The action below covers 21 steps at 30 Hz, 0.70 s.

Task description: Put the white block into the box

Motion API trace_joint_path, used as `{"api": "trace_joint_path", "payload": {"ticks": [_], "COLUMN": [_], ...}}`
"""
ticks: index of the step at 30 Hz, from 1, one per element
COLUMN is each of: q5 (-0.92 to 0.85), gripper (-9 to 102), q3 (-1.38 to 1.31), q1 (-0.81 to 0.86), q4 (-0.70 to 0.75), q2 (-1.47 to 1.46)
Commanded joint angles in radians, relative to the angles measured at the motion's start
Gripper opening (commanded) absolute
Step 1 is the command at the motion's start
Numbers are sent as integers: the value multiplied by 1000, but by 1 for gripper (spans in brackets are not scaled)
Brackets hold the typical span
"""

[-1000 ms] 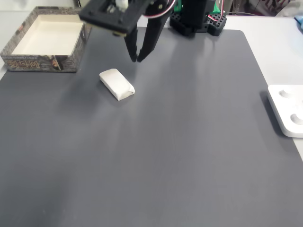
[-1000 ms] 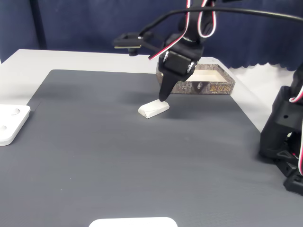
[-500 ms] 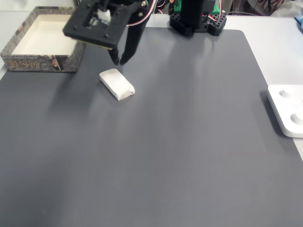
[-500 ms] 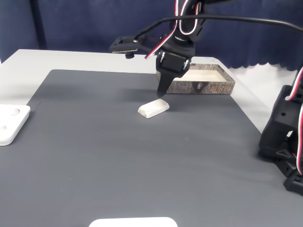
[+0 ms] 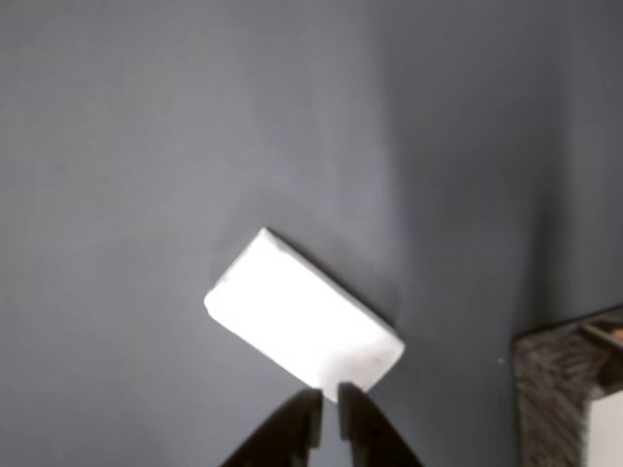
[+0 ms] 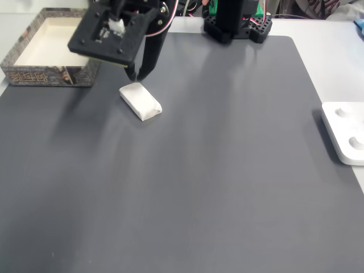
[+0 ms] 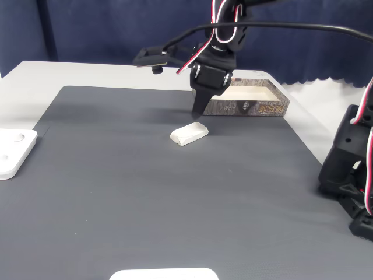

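The white block (image 6: 140,101) lies flat and slanted on the dark grey mat, also seen in another fixed view as the white block (image 7: 189,133) and in the other view as the white block (image 5: 302,321). My gripper (image 6: 136,78) hovers just above the block's end nearest the box, fingers pressed together with nothing between them. The other view has the gripper (image 5: 328,428) at the bottom edge, its tips right at the block's near corner. The box (image 6: 45,75) stands at the mat's far left corner, a short way from the block; the box (image 7: 274,98) shows a pale inside.
A flat white device (image 6: 344,133) lies off the mat's right edge, seen as the device (image 7: 11,151) at the left in another fixed view. The arm's black base (image 6: 236,23) sits at the mat's far edge. The same base (image 7: 349,169) stands at the right in the other fixed view.
The gripper has swung left in a fixed view, from beside the block toward its box-side end. The block has not moved.
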Motion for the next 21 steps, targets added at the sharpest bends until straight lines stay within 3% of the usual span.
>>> {"api": "trace_joint_path", "payload": {"ticks": [1,6,10,15,21], "q5": [69,474,667,815,847], "gripper": [-2,-2,-2,-2,-2], "q3": [-58,-63,-74,-115,-156], "q1": [6,6,21,35,32], "q4": [15,23,44,44,44], "q2": [9,14,14,0,-35]}}
